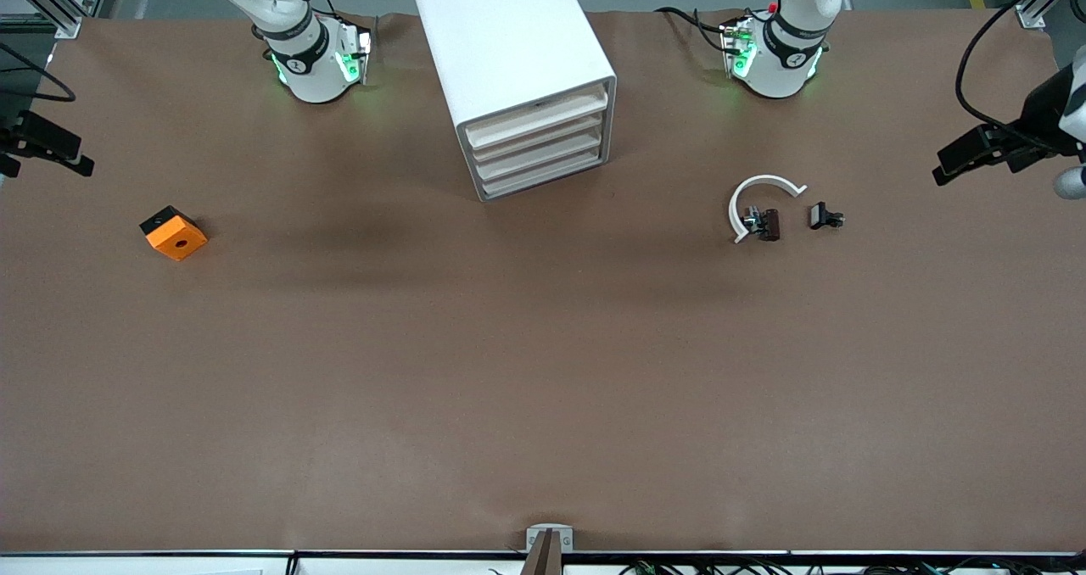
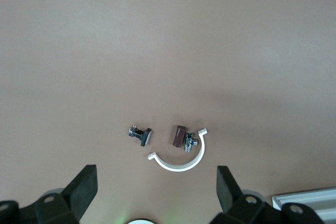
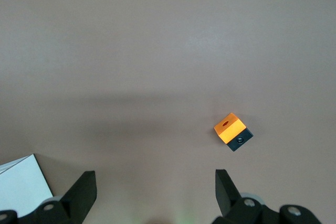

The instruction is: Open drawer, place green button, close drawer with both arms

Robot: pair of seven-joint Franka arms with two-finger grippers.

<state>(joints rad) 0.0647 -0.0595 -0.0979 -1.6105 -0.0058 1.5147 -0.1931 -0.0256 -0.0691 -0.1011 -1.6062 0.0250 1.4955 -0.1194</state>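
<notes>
Both hands idle, fingers apart: left hand (image 2: pixel 156 195) over clips (image 2: pixel 140 135), right hand (image 3: pixel 155 195) over orange block (image 3: pixel 232 131). Grip top drawer (image 1: pixel 536 117) front squarely, pull straight.

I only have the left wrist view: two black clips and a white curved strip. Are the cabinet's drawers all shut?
Observer: Yes, in the front view all three drawers of the cabinet look shut.
Operator: Anything at the right arm's end?
Observer: An orange block with a round hole lies there.
Operator: And the right claw?
Observer: The right claw hangs open above that end.
Operator: Any green button?
Observer: None shows in any view.
</notes>
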